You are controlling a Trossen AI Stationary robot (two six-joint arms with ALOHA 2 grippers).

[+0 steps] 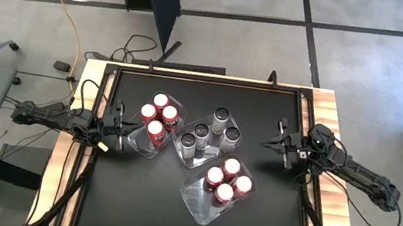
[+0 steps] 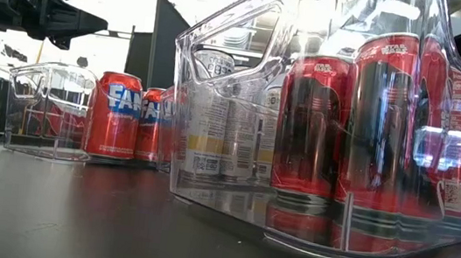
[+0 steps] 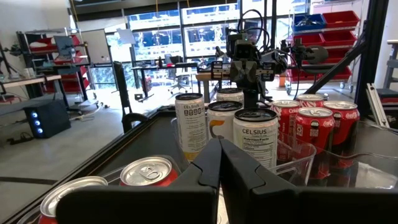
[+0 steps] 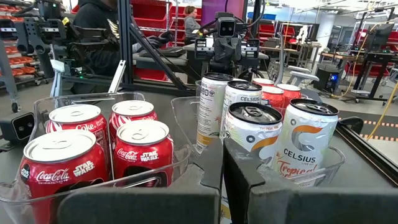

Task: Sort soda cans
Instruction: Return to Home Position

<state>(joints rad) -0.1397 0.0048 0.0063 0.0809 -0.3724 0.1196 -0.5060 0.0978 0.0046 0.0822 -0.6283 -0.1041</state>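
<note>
Soda cans (image 1: pixel 202 140) sorted in three clear trays (image 1: pixel 197 204) mid-table (reds left and near-right, silvers seemingly centre). Left gripper (image 1: pixel 120 125) clenched empty beside left tray; right gripper (image 1: pixel 268 144) likewise, well apart.

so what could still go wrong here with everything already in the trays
The left gripper, shut, sits right at the end of the left tray; a careless swing could shove that tray and tip its four red cans.

The three clear trays crowd together mid-table, so nudging one likely pushes the middle tray holding the tall Celsius cans, which look easier to topple.

The right gripper, shut, points at them from close by.
</note>
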